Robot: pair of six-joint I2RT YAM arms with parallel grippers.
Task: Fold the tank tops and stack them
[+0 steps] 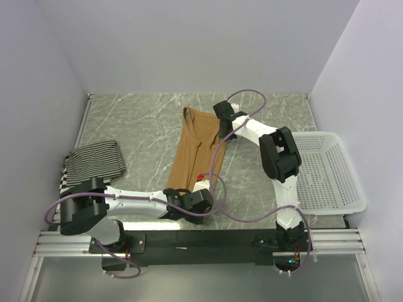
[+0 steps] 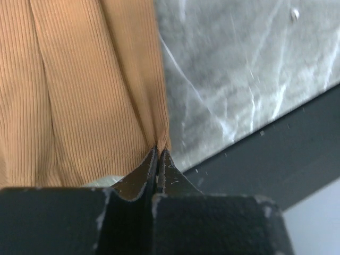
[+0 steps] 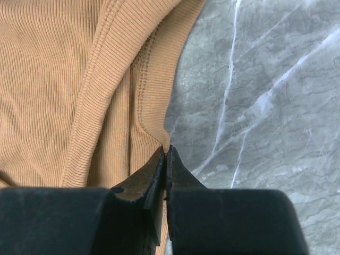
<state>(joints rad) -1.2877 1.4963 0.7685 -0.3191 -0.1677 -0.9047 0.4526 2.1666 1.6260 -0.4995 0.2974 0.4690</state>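
- One plain tan-brown ribbed tank top (image 1: 192,151) is laid as a long strip from the upper centre to the lower centre of the grey marble-patterned table (image 1: 145,126).
- Only in the top view are the other items shown:
  - one thin-striped dark-and-light tank top (image 1: 94,157), folded flat at centre left;
  - one bold black-and-white striped tank top (image 1: 63,181), partly covered by it at the left edge;
  - one white plastic mesh basket (image 1: 327,170) at centre right.
- Three tank tops, one basket, two arms and two grippers are counted.
- Only in the wrist views are the rib texture and the pinch points resolved.
- The left gripper (image 2: 158,150) is seen clamped on the right edge of the tan-brown top at its lower end, near the dark table border.
- The right gripper (image 3: 166,150) is seen clamped on the right edge of the same top, just beside the stitched trim band at its upper end.
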